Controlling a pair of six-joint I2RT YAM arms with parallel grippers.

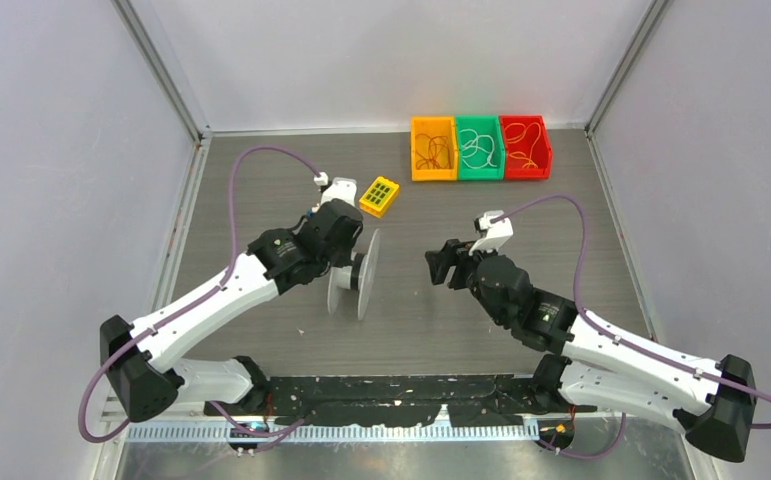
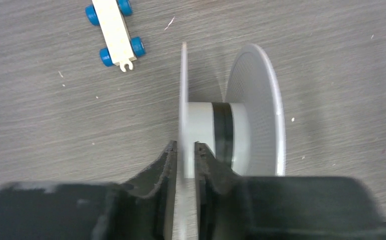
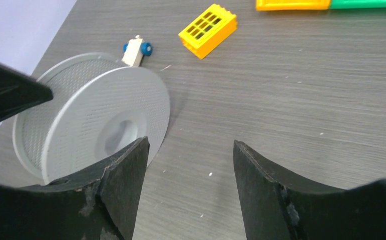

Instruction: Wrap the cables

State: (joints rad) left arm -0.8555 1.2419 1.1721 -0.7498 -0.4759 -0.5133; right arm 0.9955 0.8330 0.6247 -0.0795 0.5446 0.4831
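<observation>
A grey spool [image 1: 363, 276] stands on edge in the middle of the table. My left gripper [image 1: 349, 262] is slightly open around one flange of it; in the left wrist view the jaws [image 2: 184, 150] stand either side of the thin flange edge, and the spool's [image 2: 255, 95] white core carries a dark band. Thin dark red-brown cables [image 1: 433, 150] lie tangled in the orange bin [image 1: 432, 176] at the back. My right gripper [image 1: 443, 265] is open and empty, to the right of the spool, and in its wrist view [image 3: 190, 150] faces the spool [image 3: 105, 115].
A green bin [image 1: 480, 175] with whitish wires and a red bin [image 1: 527, 173] with orange wires stand beside the orange bin. A yellow window brick [image 1: 379, 196] lies behind the spool. A small white cart with blue wheels [image 2: 114, 30] lies near it.
</observation>
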